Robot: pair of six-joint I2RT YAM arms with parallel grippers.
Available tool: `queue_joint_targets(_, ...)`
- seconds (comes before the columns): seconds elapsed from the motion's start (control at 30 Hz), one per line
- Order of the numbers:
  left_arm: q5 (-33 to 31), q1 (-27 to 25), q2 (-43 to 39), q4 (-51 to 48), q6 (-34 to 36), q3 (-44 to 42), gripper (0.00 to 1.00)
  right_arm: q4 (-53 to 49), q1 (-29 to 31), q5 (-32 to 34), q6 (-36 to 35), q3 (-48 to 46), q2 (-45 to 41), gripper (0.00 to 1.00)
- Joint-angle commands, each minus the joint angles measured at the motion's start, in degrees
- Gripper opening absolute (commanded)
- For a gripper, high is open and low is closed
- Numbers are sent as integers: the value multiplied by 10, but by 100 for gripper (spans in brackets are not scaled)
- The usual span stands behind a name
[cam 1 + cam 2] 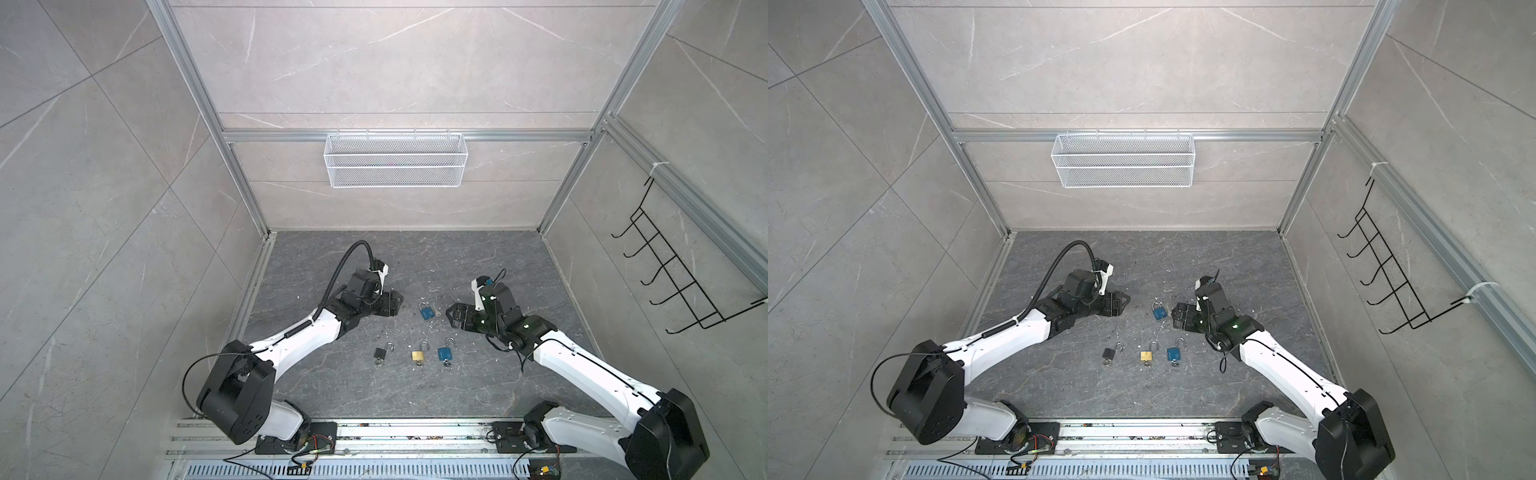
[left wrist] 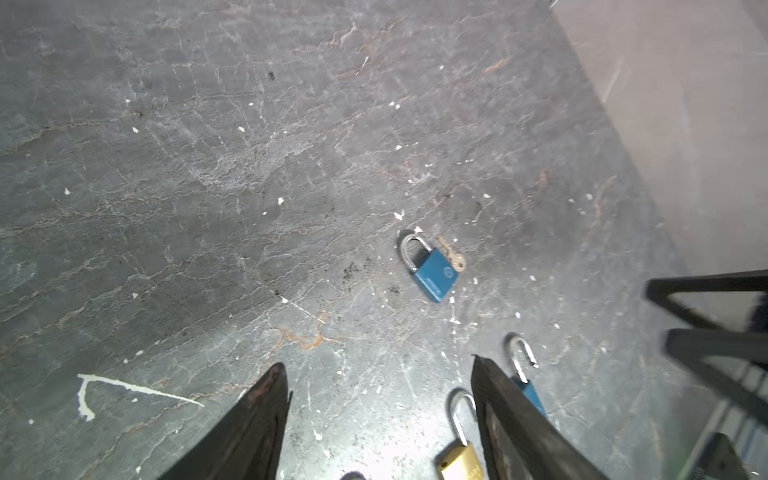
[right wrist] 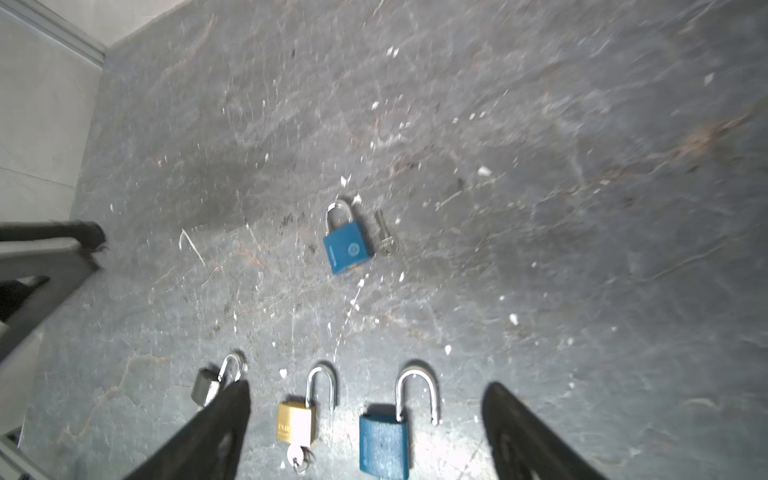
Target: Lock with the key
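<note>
left gripper (image 1: 397, 302): jaws spread, nothing between them, low over counter (image 1: 340, 390), near rear blue padlock (image 1: 425, 311)
right gripper (image 1: 452, 315): jaws spread, empty, opposite side of same padlock
key (image 1: 437, 312): loose, flat on counter, just beside rear blue padlock; that shackle looks closed
front row: black padlock (image 1: 379, 353), brass padlock (image 1: 418, 355), front blue padlock (image 1: 444, 353); shackles open, keys seem inserted
risk: key is thin and flat, so jaws may slip off or shove it against the padlock
risk: both arms crowd one spot and could bump
wire basket (image 1: 395, 160): back wall, nothing visible inside
hook rack (image 1: 681, 274): side wall, nothing hung
</note>
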Motion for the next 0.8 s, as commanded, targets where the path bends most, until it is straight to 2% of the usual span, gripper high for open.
queue_joint_targets(0.0, 20, -3, -24, 28, -14, -18, 72, 11, 27, 21, 14, 0, 27, 84)
queue_joint_targets(0.17, 25, -4, -32, -2, 6, -7, 72, -32, 74, 109, 27, 33, 58, 84)
queue_joint_targets(0.37, 16, -4, -52, 10, 2, -30, 73, -23, 118, 148, 52, 34, 88, 84)
queue_joint_targets(0.63, 0, -3, -67, 36, -6, -48, 72, -7, 140, 131, 53, 32, 125, 84)
queue_joint_targets(0.77, 24, -3, -61, 74, -13, -64, 72, -1, 151, 122, 54, 18, 115, 79)
